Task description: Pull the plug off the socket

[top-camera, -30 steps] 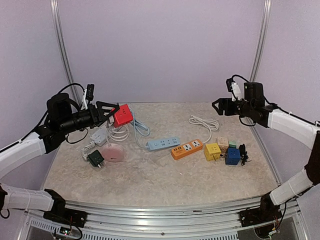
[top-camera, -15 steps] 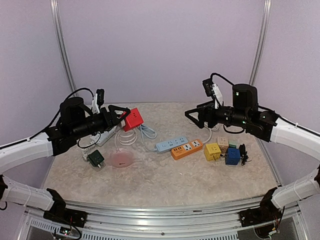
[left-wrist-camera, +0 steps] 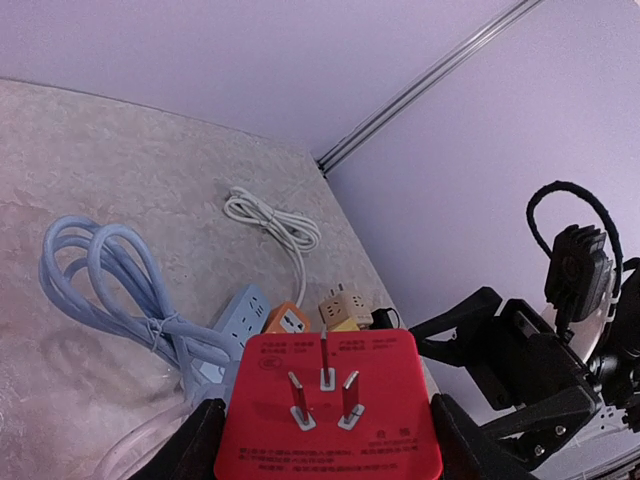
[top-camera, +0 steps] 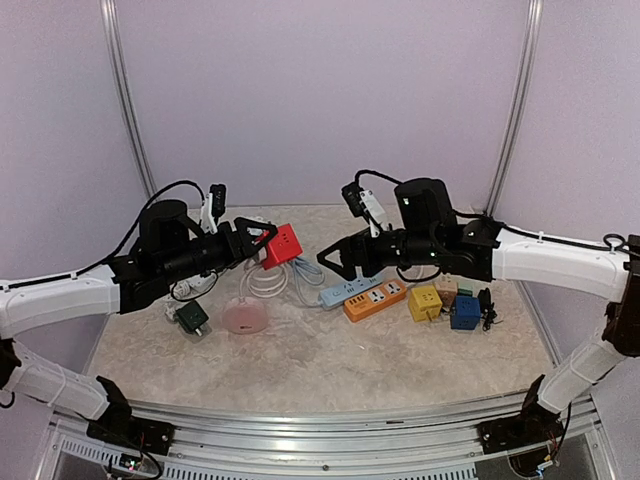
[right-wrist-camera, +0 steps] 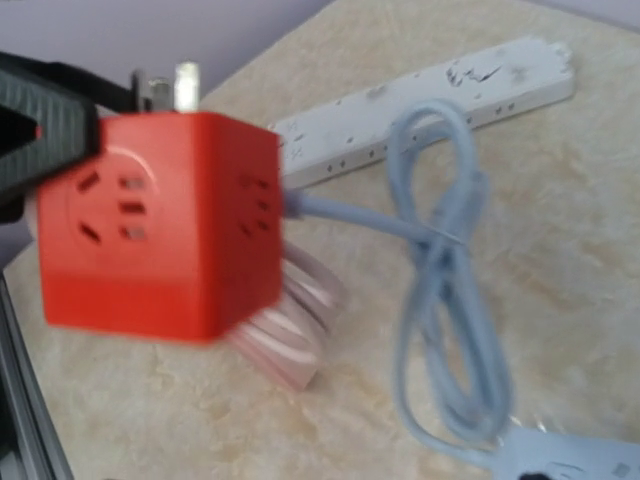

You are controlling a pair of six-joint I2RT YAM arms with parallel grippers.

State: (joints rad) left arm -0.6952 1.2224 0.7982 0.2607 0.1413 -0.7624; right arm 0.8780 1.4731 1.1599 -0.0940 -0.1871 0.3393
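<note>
Table (top-camera: 320,370) holds orange strip (top-camera: 375,299), yellow cube (top-camera: 425,302), perhaps pink reel (top-camera: 245,317).

red cube (left-wrist-camera: 328,412), pin face: white print in small blocks above the three pins and at the lower right corner; characters too small to read.
red cube, round mark: white circle left of the top pin; content not legible.
red cube, socket faces: no print made out in the blurred right wrist view.
white strip (right-wrist-camera: 510,72): dark specks near its far end; blurred, not readable as text.
overall: nothing legible.
</note>
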